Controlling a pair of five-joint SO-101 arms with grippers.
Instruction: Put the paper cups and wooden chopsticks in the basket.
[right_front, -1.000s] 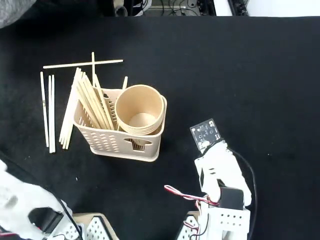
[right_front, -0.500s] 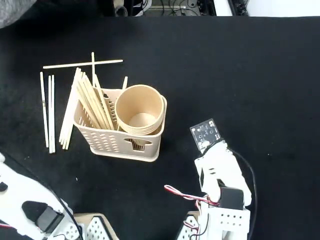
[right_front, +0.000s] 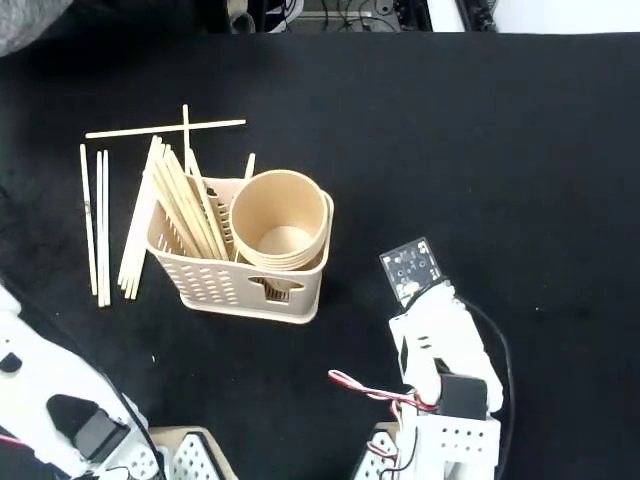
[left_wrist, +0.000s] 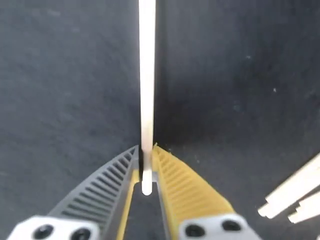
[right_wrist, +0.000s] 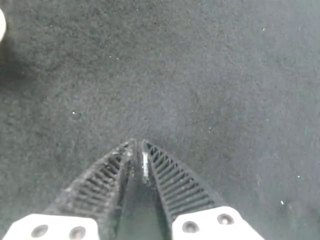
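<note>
My left gripper is shut on the end of a wooden chopstick, which runs straight away from the jaws just over the black cloth. The ends of more chopsticks lie close by. The left arm sits at the table's near left corner. The beige basket holds stacked paper cups and a bundle of chopsticks. Loose chopsticks lie left of the basket, and a crossed pair lies behind it. My right gripper is shut on nothing over bare cloth; its arm is near the front right.
Black cloth covers the whole table, with open room to the right of and behind the basket. A few chopsticks lean against the basket's left wall. The arm bases stand at the near edge.
The left arm has shifted in the near left corner, its body now reaching a little farther up the left edge. The right arm, basket and loose chopsticks have not moved.
</note>
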